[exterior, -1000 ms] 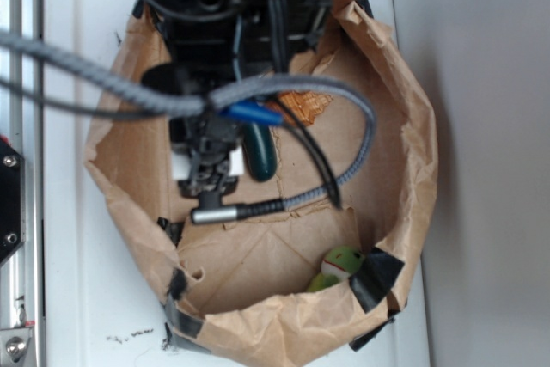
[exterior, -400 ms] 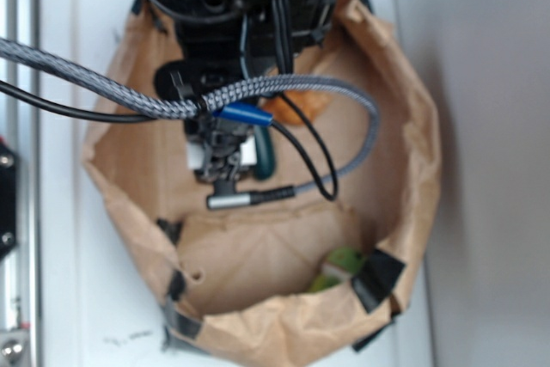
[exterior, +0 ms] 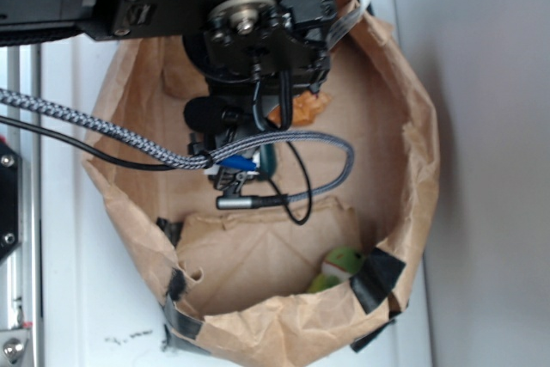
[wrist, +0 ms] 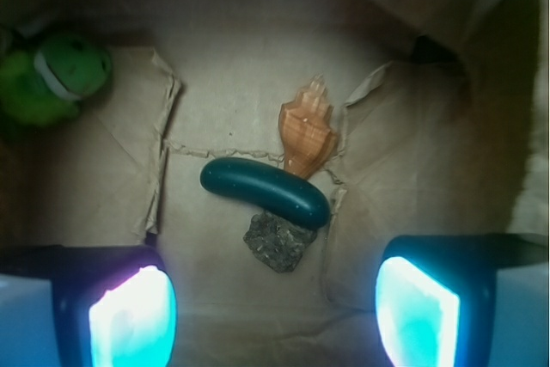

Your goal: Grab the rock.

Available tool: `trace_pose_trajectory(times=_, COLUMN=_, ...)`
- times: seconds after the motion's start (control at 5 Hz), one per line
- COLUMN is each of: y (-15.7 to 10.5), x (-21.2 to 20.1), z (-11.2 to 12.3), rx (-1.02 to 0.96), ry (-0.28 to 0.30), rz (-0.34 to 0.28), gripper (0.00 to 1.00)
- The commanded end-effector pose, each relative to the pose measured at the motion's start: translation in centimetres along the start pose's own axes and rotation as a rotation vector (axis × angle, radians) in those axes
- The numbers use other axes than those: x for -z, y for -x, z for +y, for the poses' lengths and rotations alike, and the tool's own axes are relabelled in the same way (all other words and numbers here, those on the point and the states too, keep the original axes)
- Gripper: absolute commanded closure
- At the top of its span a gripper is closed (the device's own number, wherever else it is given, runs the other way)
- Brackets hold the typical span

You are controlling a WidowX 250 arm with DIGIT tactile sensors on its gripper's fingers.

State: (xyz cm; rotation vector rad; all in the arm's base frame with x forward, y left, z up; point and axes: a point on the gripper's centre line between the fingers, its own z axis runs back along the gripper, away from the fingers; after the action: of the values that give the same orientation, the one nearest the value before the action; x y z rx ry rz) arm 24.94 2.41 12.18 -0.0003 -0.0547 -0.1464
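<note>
In the wrist view the rock [wrist: 277, 242], a small rough grey-brown lump, lies on the brown paper floor and touches the near side of a smooth dark green oblong [wrist: 265, 191]. An orange striped seashell [wrist: 308, 131] sits just beyond the oblong. My gripper [wrist: 275, 315] hangs open above the floor with nothing between its fingers, and the rock lies just ahead of the gap, about centred. In the exterior view my arm [exterior: 249, 23] hides the rock; only slivers of the shell [exterior: 309, 107] and oblong [exterior: 270, 159] show.
Everything lies inside a crumpled brown paper bag whose walls [exterior: 417, 169] stand all around. A green frog toy [wrist: 56, 75] sits in a far corner, also seen in the exterior view as the frog toy [exterior: 342, 266]. Cables [exterior: 326, 169] loop over the bag.
My arm has come further in from the top of the exterior view and now fills more of it. The gripper has shifted slightly right, covering most of the green oblong.
</note>
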Motion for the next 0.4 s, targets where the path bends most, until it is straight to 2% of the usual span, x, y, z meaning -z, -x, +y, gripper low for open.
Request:
trace_pose_trajectory(times=0.0, y=0.2, x=2.1, z=2.5, rx=-0.028, ry=0.053, rz=-0.026, gripper=0.0)
trace_pose_trajectory(times=0.2, y=0.4, x=2.9, z=1.4, rx=-0.127, ry=0.093, rz=-0.016, gripper=0.0)
